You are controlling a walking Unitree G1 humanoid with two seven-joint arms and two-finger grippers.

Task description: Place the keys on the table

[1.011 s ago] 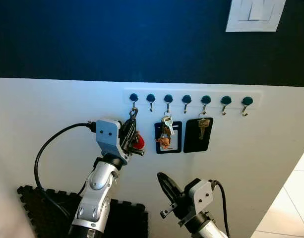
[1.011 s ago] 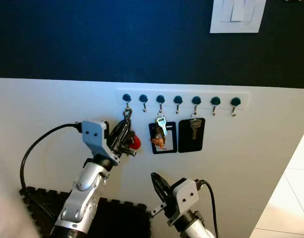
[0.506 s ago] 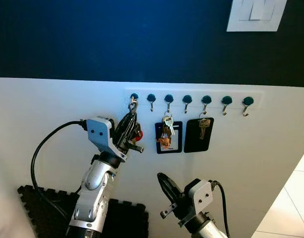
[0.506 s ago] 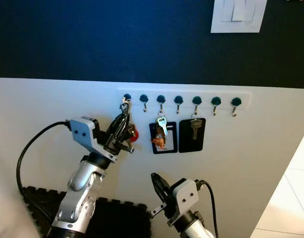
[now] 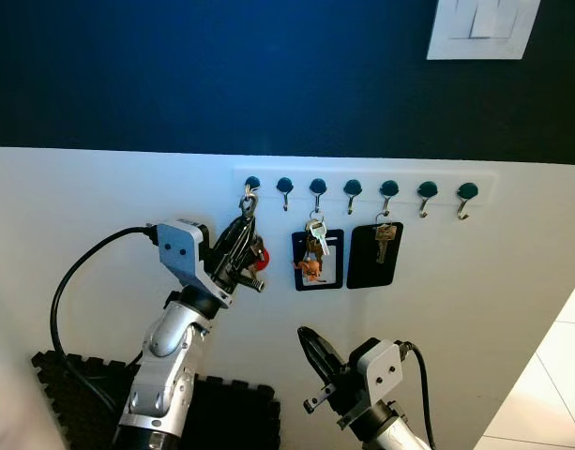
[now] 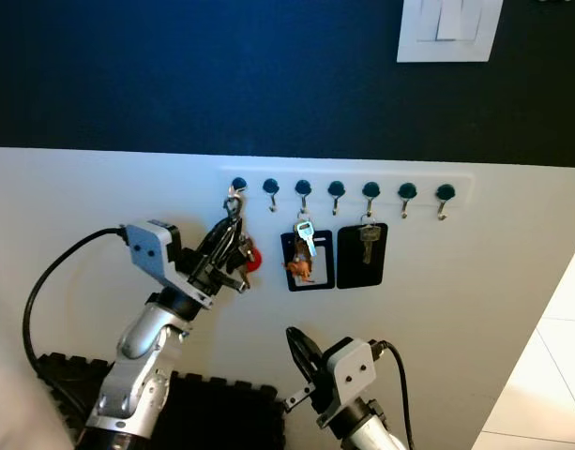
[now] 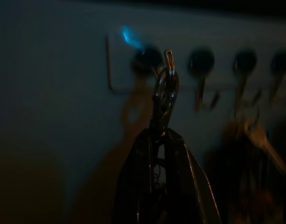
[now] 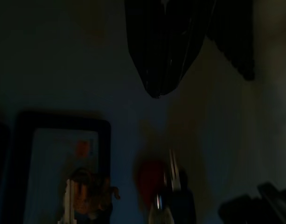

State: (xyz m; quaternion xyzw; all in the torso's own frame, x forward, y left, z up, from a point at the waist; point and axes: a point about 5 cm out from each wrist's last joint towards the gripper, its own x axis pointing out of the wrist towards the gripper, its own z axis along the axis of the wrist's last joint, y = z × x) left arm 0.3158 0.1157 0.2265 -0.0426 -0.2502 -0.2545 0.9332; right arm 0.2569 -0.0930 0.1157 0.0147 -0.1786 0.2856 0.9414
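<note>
Silver carabiner keys (image 5: 248, 225) lifted higher, left end effector (image 5: 240, 246) clamped

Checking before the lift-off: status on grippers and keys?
Left gripper shut on keys. Key ring at the first hook, apparently not yet off. Right gripper low, idle. Neighbouring key sets hang close by.

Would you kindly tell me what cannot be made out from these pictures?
- Whether the key bunch has come off the leftmost hook: head views too small, left wrist view too dark.
- How many keys the bunch holds: the left gripper covers them.
- The light switch: cut off by the top edge.
- The table: none in view.
</note>
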